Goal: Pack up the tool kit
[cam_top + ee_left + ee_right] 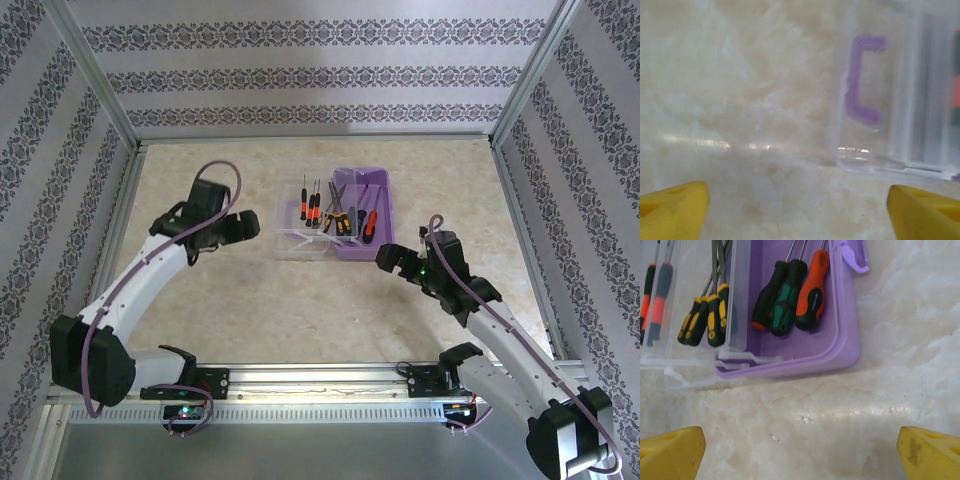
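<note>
The purple box (375,182) lies open mid-table, its clear lid (300,245) folded out to the left. Inside the box (845,347) lie three screwdrivers: a black one (767,300), a green one (785,305) and an orange-red one (812,292). Yellow-handled ones (705,320) lie across the lid's edge, and orange-grey ones (660,295) rest on the lid. The lid's purple handle (862,80) faces my left gripper (797,210), which is open and empty just left of the lid (248,227). My right gripper (800,452) stands open and empty, just in front of the box (392,262).
The marbled tabletop (200,300) is fenced by an aluminium frame (320,140) and patterned walls. A rail (320,380) with both arm bases runs along the near edge. Small white flecks (805,419) dot the table by the box.
</note>
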